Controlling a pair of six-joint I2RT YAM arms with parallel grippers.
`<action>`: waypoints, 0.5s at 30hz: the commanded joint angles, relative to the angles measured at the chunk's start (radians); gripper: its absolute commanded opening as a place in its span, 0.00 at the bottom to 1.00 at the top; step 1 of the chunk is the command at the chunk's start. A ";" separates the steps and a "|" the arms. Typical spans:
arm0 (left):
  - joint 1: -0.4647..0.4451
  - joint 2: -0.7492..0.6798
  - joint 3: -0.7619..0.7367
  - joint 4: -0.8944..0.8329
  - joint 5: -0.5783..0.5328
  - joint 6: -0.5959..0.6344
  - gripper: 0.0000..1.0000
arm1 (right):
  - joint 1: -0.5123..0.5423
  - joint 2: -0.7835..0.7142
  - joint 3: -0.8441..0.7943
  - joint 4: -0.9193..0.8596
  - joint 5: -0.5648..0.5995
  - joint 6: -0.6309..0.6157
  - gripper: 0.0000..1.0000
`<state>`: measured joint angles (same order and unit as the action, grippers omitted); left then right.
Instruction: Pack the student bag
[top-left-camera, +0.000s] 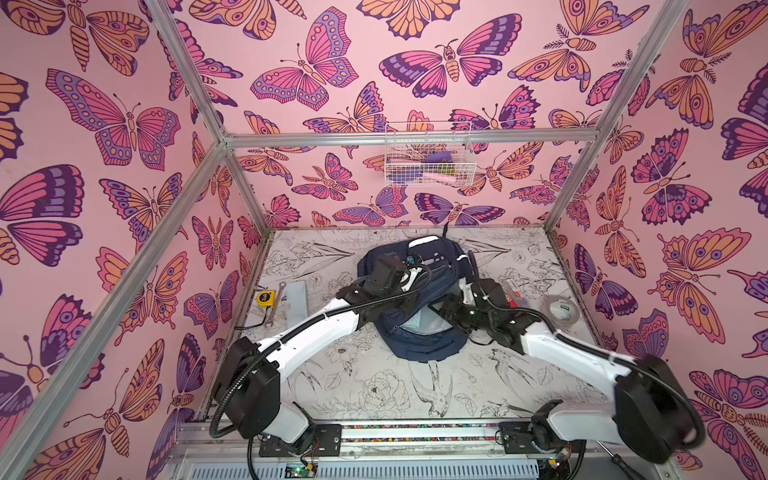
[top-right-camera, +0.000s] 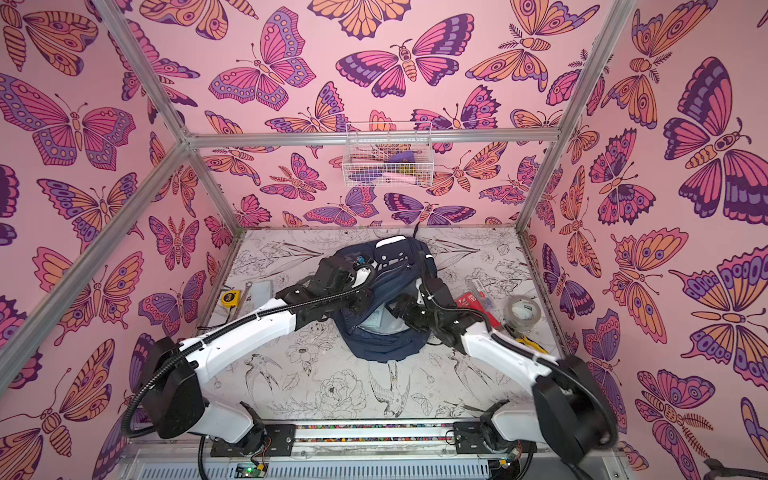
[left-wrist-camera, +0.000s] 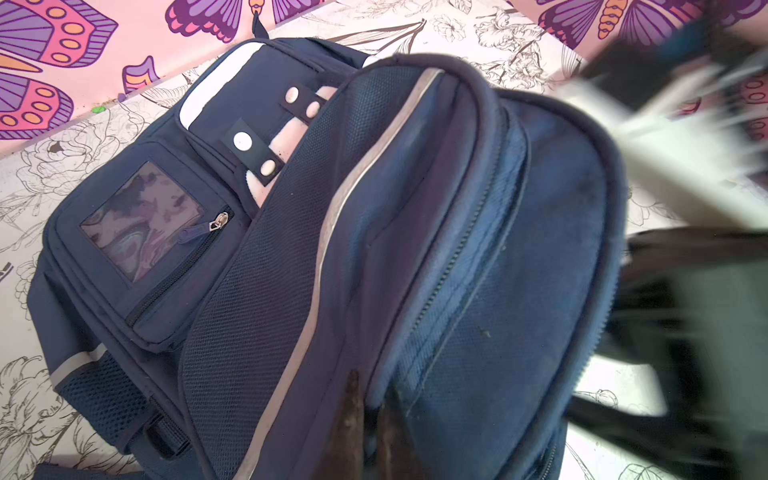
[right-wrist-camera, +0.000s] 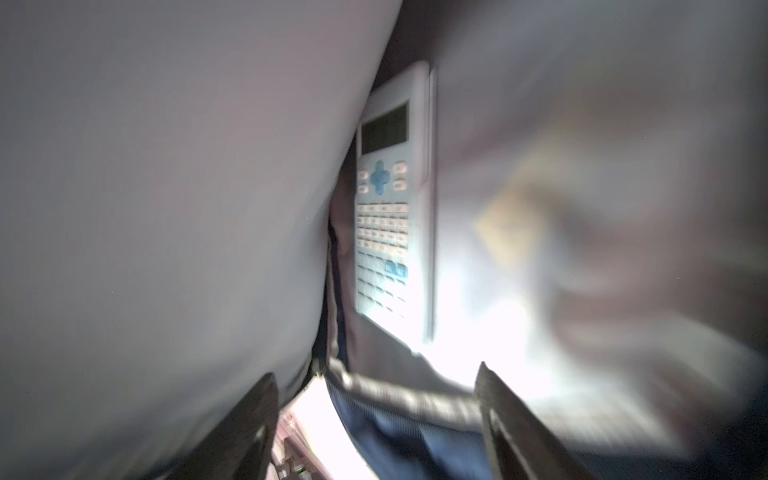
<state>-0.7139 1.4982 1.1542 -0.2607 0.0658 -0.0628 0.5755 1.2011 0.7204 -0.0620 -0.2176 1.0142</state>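
student bag (top-left-camera: 419, 345) | left claw (left-wrist-camera: 370, 399) clamped on its fabric | right claw (right-wrist-camera: 376, 374) agape, empty, inside it

Tape measure (top-left-camera: 265, 298) beside wrench (top-left-camera: 277, 302) (tape roll (top-left-camera: 562, 309) well apart).

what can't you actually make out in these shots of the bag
- both top views: student bag interior, arms cover the opening
- right wrist view: yellowish shape beside the calculator, motion blur
- both top views: wire basket contents, too small
- left wrist view: hold of left gripper, cut off by edge
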 joint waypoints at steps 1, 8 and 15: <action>0.007 -0.039 -0.014 0.068 0.018 -0.068 0.00 | -0.004 -0.164 0.001 -0.393 0.264 -0.085 0.75; 0.010 -0.030 -0.041 0.050 -0.010 -0.199 0.64 | -0.006 -0.430 0.069 -0.797 0.652 -0.075 0.93; 0.015 -0.139 -0.090 -0.032 -0.221 -0.314 0.85 | -0.039 -0.688 -0.012 -0.694 0.729 -0.093 0.95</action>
<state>-0.7116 1.4368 1.0866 -0.2493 -0.0154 -0.2985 0.5526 0.5629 0.7338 -0.7628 0.4522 0.9417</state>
